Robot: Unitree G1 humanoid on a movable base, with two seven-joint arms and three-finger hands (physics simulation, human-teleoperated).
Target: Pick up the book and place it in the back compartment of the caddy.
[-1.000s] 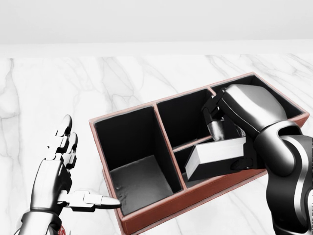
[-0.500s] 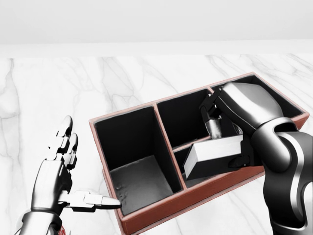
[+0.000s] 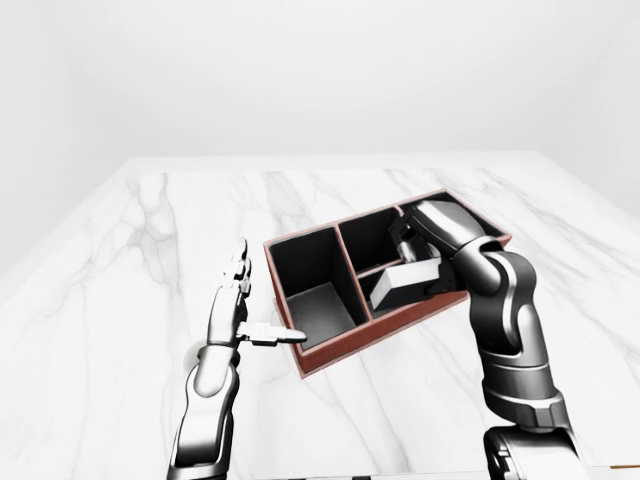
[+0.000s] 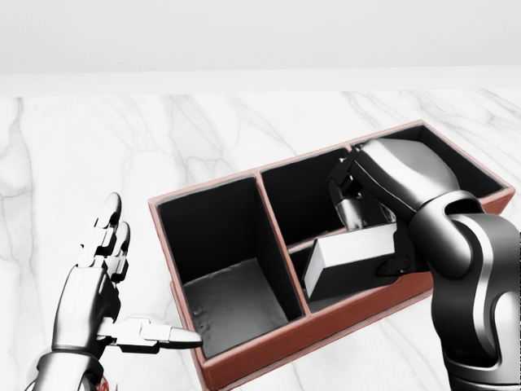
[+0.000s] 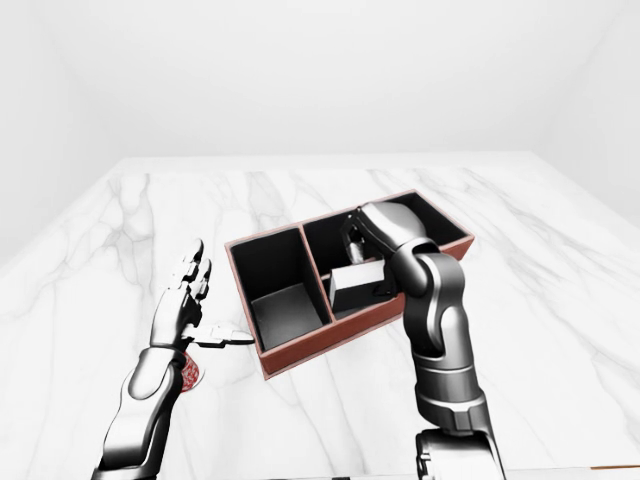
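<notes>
Right hand (image 4: pixel 370 232) clamped on book (image 4: pixel 352 262), tilted over caddy (image 4: pixel 244 362) at worktop (image 3: pixel 120 300) centre; left hand (image 4: pixel 102 285) spread apart beside it.

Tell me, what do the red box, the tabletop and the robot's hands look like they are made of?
The caddy looks like matte reddish-brown wood or plastic with black-lined compartments; the render leaves it open. The table looks like polished white marble, going by its grey veins. The left hand and right hand look like glossy silver metal with black joints, judging by bright highlights. The book shows pale, matte page edges.
</notes>
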